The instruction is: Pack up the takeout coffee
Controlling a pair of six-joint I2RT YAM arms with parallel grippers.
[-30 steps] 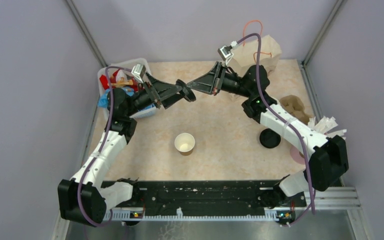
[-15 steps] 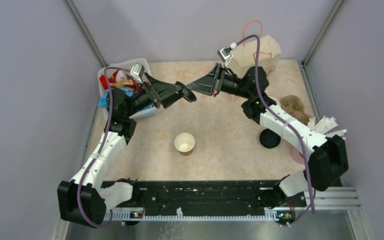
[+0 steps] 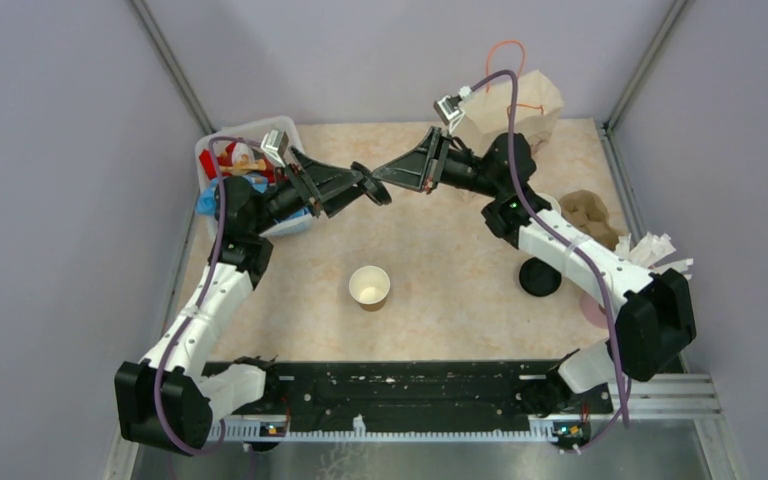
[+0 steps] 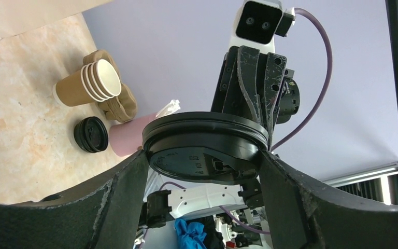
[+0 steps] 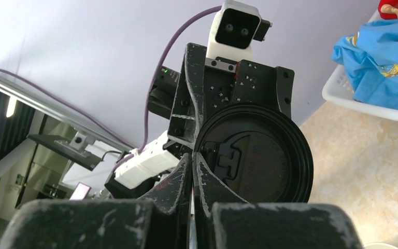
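Above the beige table [image 3: 460, 260], the black lid [image 4: 202, 150] hangs pinched by the closed right gripper [image 5: 193, 171], with the left gripper [image 4: 204, 155] wide astride its rim, clamped or not I cannot tell; it should close squarely before the right releases.

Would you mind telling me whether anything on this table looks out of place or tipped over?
No: a nested stack of brown paper cups stands upright at the brown moulded-pulp tray on the robot's right, mouths facing up. The single brown paper cup in the middle stands upright, and nothing looks spilled.
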